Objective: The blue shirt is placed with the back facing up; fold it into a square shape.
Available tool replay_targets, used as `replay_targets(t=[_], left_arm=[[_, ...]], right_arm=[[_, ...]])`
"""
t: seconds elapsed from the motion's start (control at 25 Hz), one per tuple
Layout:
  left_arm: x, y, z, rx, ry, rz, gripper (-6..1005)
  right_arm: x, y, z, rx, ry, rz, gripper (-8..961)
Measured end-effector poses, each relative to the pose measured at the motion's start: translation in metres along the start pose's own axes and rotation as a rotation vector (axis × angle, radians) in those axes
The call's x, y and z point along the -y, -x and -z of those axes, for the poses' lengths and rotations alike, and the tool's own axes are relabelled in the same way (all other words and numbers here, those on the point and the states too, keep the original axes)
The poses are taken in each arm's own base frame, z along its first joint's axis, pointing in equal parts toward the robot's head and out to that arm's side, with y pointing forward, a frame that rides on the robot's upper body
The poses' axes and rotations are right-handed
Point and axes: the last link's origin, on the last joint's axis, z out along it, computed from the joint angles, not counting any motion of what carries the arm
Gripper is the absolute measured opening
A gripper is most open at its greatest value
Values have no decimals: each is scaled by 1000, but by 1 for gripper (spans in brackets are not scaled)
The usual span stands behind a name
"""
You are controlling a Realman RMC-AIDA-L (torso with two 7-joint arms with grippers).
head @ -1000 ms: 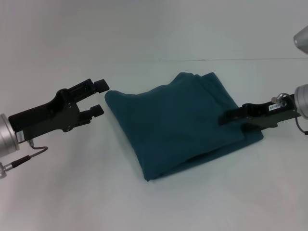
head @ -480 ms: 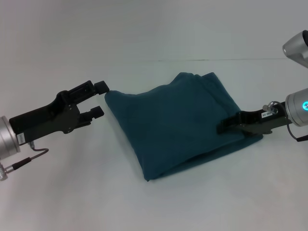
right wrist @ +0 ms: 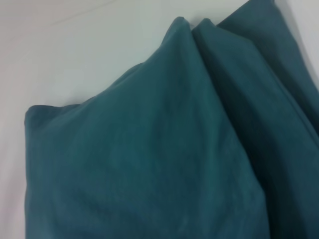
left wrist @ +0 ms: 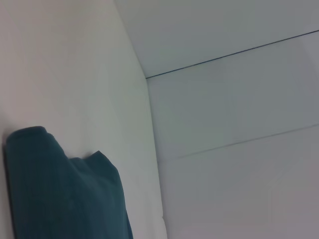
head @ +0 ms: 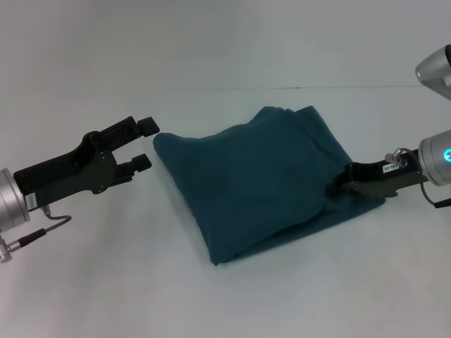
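The blue shirt (head: 257, 179) is lying in the middle of the white table (head: 106, 282). It is already folded into a thick, lumpy bundle with four rough sides, and no letters are showing.

The left gripper (head: 146, 143) is hovering just beside the shirt's left corner, not touching it. Its fingers are standing apart, with nothing between them.

The right gripper (head: 343, 180) is pushing its tip into the shirt's right edge, among the folds. I cannot tell if its fingers are apart or pinching the cloth, because the shirt is hiding them.

The shirt looks soft, floppy and light. It is probably going to sag and bunch up when lifted, and the layers may slide over each other. It is not going to break. The best places to grab look like the corners and the thick folded edges, taking all the layers together.
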Motion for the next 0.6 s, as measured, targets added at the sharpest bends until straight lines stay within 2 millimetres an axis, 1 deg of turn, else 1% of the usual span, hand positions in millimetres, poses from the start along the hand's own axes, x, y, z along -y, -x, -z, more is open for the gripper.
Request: replay_targets(t=[0.08, 0.16, 0.28, 0.4, 0.6], left_arm=[[0, 0, 0, -2, -2, 0, 932], [0, 0, 0, -3, -3, -1, 932], [0, -1, 1, -9, -2, -1, 932], [1, -2, 2, -15, -2, 1, 932], [1, -2, 2, -15, -2, 1, 932]], right_arm=[[0, 1, 1, 4, 3, -2, 398], [-1, 1, 1, 8, 8, -5, 157], [-2, 5, 6, 18, 21, -4, 100], [-4, 11, 17, 33, 38, 4, 43], [-13, 18, 39, 52, 59, 22, 43]])
